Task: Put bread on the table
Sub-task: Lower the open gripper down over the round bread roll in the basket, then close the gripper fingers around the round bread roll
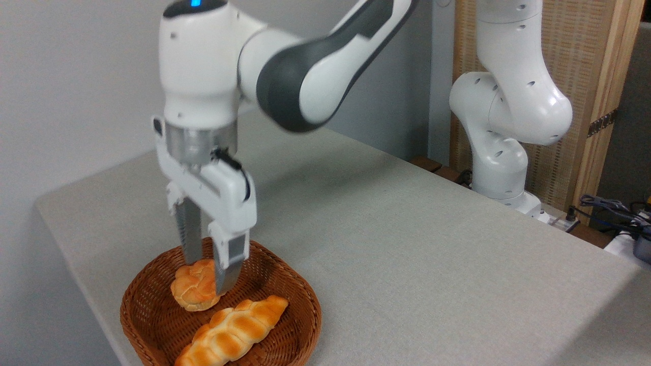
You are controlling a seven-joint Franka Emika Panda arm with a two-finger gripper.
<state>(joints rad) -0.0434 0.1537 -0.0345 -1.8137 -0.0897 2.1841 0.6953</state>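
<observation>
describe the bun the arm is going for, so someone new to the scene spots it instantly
Look at the brown wicker basket at the near left of the grey table. Two breads lie in it; the bun is at the back, with the gripper fingers on either side. It is small, round and knotted, unlike the long braided loaf in front.

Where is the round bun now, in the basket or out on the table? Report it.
In the basket. The round bun sits within the wicker basket walls, beside the braided loaf, the end effector fingers straddling it.
</observation>
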